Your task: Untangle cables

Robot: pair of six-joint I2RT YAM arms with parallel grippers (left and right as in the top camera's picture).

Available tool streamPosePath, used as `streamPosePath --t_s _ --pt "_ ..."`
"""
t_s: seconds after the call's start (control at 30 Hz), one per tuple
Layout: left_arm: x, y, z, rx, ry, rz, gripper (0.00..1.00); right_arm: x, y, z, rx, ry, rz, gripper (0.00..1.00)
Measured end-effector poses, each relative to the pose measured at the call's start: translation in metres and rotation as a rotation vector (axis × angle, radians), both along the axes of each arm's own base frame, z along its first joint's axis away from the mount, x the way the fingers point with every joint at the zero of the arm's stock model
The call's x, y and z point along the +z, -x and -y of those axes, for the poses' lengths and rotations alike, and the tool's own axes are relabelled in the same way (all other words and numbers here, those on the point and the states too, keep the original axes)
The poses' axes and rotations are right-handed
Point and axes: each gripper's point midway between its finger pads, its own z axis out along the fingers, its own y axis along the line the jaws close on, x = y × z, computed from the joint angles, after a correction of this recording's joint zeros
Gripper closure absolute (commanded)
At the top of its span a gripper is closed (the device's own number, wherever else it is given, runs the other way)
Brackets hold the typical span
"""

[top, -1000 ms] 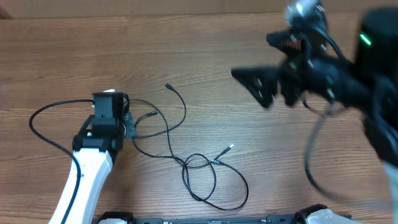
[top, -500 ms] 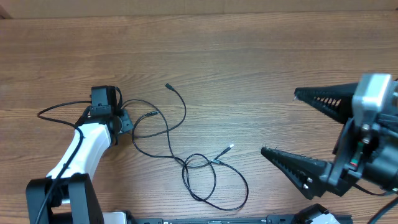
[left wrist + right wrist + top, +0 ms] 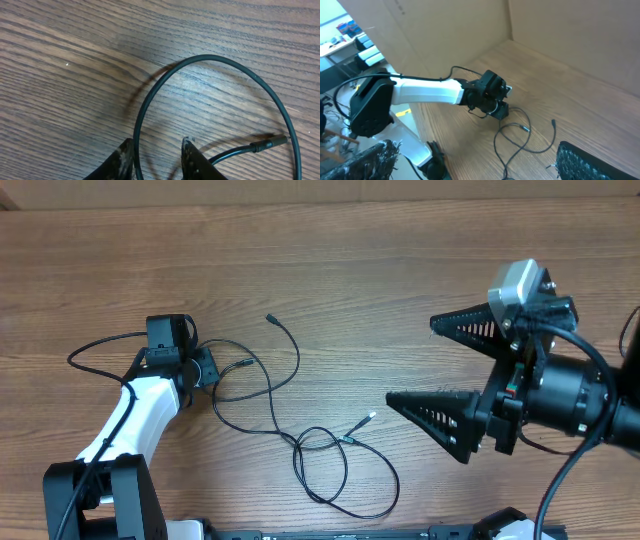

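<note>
The cables (image 3: 298, 442) lie in a loose tangle on the wooden desk (image 3: 380, 270), spread from the left side toward the near middle. The big loop (image 3: 75, 358) at the far left is the left arm's own cable. To the right of that arm, strands cross and curl down into a rounder coil (image 3: 322, 470) near the front edge. A dark plug (image 3: 270, 317) points to the far side, and a silvery tip (image 3: 371, 417) lies just right of the coil.

The left gripper (image 3: 205, 368) sits low over the left part of the tangle. In the left wrist view its two fingers (image 3: 192, 160) stand apart, and a thin black strand (image 3: 210, 57) runs up between them and arcs over to the right. The gap is much wider than the strand, so the gripper is released rather than pinching it. A small connector (image 3: 270, 144) lies on the wood just right of the fingers, under that arc.

The right gripper (image 3: 410, 360) is spread wide, well to the right of the cables, holding nothing. Its toothed fingers (image 3: 440, 415) point left toward the tangle. It is high above the desk.
</note>
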Motion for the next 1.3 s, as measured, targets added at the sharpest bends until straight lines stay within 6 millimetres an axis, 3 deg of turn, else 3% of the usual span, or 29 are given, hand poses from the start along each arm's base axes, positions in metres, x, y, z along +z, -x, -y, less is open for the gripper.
streamPosePath --t_s 0.1,0.33,0.47,0.5,0.53,0.57,0.73,0.87,0.93,1.03,1.07,1.1,1.3 --pt "0.000 0.000 0.000 -0.002 -0.002 -0.001 0.62 0.002 0.004 0.001 0.009 -0.007 0.006 0.00" --pt "-0.001 0.002 -0.007 0.037 -0.027 -0.009 0.67 0.004 0.009 0.000 0.028 -0.017 0.007 0.00" --pt "-0.014 0.004 -0.007 0.064 -0.016 -0.042 0.67 0.005 0.012 -0.002 0.046 -0.024 0.004 0.00" --pt "-0.019 0.005 -0.007 0.067 -0.014 -0.054 0.71 0.005 0.013 -0.002 0.048 -0.025 0.004 0.00" --pt "-0.024 0.005 -0.007 0.070 -0.011 -0.066 0.93 0.005 0.013 -0.002 0.050 -0.026 0.004 0.00" --pt "-0.030 0.006 -0.006 0.076 -0.004 -0.080 0.96 0.006 0.014 -0.002 0.050 -0.027 0.005 0.00" --pt "-0.037 0.004 0.000 0.061 0.032 -0.087 0.96 0.007 0.018 0.000 0.055 -0.025 0.022 0.00" --pt "-0.033 0.005 0.018 0.009 0.128 -0.101 0.96 0.002 0.013 0.004 0.021 0.005 0.027 0.00" --pt "-0.021 0.003 0.030 -0.033 0.184 -0.095 0.96 -0.004 0.007 0.007 -0.008 0.031 0.020 0.00" --pt "0.022 -0.012 0.045 -0.113 0.253 -0.049 0.96 -0.017 -0.004 0.007 -0.029 0.078 -0.004 0.00" --pt "0.057 -0.023 0.053 -0.164 0.279 -0.004 0.96 -0.023 -0.011 0.005 -0.033 0.099 -0.022 0.00" --pt "0.068 -0.028 0.054 -0.178 0.285 0.017 0.96 -0.025 -0.014 0.004 -0.034 0.106 -0.027 0.00" --pt "0.212 -0.043 0.076 -0.354 0.330 0.175 0.96 -0.057 -0.051 -0.009 -0.039 0.181 -0.126 0.00"
